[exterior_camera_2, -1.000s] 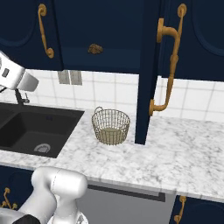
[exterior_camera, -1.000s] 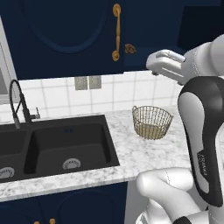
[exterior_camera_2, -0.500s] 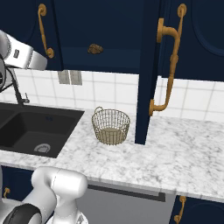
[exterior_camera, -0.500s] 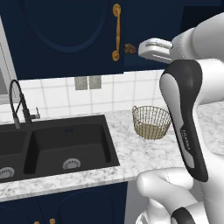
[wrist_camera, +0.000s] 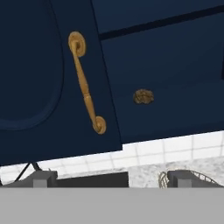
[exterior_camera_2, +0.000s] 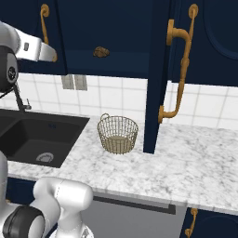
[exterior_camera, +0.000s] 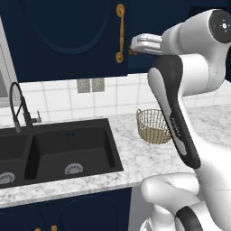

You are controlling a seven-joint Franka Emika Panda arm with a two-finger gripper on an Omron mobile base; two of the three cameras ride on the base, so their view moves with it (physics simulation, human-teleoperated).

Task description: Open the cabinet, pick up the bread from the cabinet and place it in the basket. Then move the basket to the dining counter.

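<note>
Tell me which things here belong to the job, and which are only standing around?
Job: dark navy wall cabinet, right door open; small brown bread inside; round tan wire-mesh basket; open gripper.
Standing around: black double sink; black curved faucet; grey wall sockets.

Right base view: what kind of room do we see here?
Most likely a kitchen: a black double sink set in a white-grey marble counter, white wall tiles, and dark navy wall cabinets with brass handles.
</note>
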